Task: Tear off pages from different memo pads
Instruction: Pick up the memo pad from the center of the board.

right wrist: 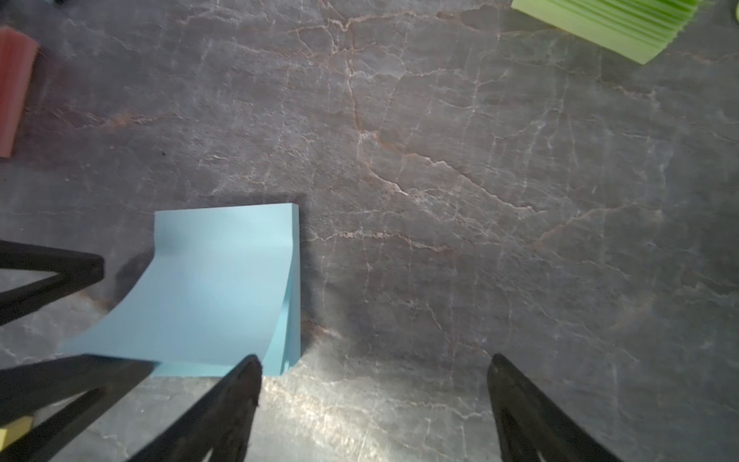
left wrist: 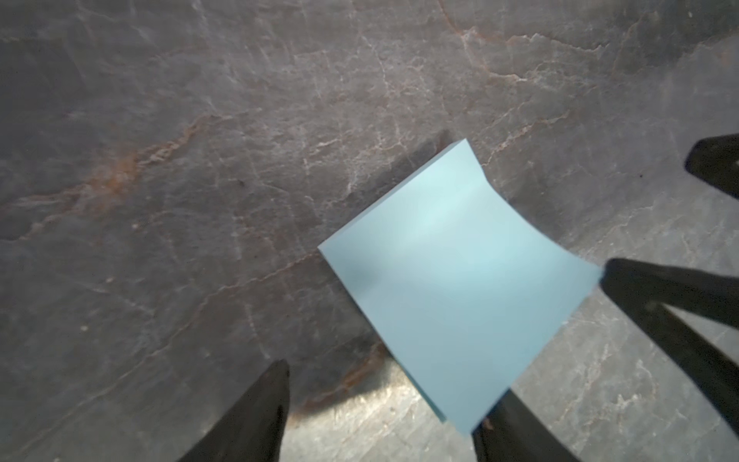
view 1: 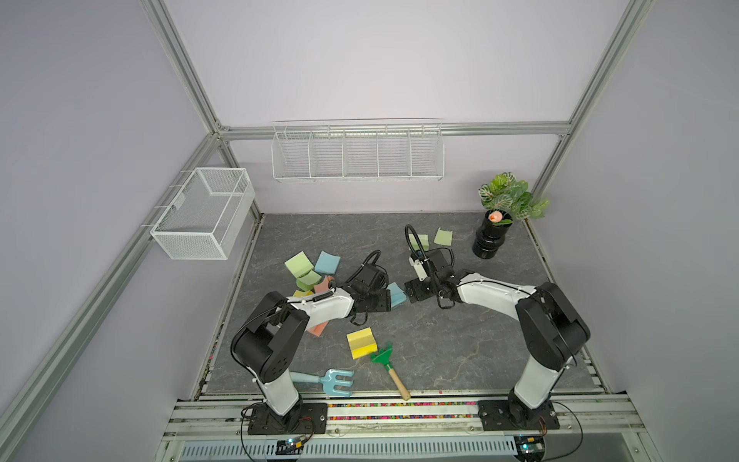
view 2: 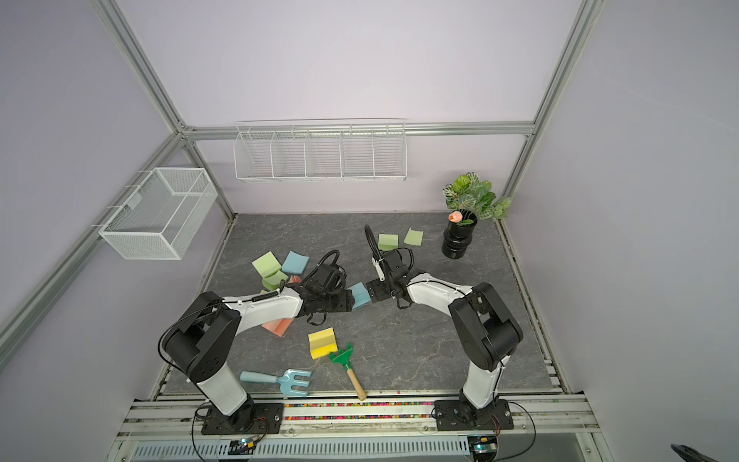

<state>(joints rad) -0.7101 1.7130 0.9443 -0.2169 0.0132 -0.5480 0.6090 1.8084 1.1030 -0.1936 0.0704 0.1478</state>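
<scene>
Blue memo pad (view 1: 396,295) beyond yellow pad (view 1: 362,343), far side from arm bases. Top page (right wrist: 208,296) curled up, likely light and floppy. Left gripper (left wrist: 394,384) agape, empty; right gripper (right wrist: 376,356) wide open, empty. Best pinch lifted free edge, pinning blue memo pad down.

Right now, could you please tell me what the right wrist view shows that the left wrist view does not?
Only the right wrist view shows a green memo pad and a salmon memo pad. The left wrist view adds nothing of its own. Both show the blue memo pad, its top page curled up, the open left pincer, the open right pincer and the grey table.
</scene>
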